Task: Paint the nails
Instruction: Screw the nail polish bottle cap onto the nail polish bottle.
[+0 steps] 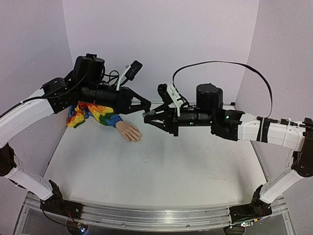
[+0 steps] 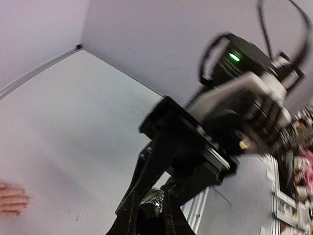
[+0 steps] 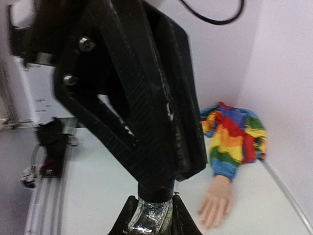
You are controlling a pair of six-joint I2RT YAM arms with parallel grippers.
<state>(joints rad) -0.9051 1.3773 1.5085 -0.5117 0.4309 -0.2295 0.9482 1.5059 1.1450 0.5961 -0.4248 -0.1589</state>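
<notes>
Rainbow-striped fabric, a bunched sleeve (image 1: 93, 113), lies left of the pale fake hand (image 1: 128, 131), which pokes out of its cuff and rests flat on the tabletop (image 1: 161, 166). The nails (image 3: 211, 223) sit at that hand's fingertips, too small for us to tell whether any carry polish. Just right of the hand and above it, clear of the tabletop, the left fingers (image 1: 142, 104) are closed on one end of a small glittery bottle (image 3: 149, 218). Further right of the hand, the right fingers (image 3: 128, 220) are clamped on the bottle's other end, so the two arms meet tip to tip. We judge the step in hand to be opening the bottle, one side bracing the body while the other works the cap. Next we would need a twist about the bottle's axis, then a straight pull apart, and only after that a careful descent leftward to the hand's fingertips.
</notes>
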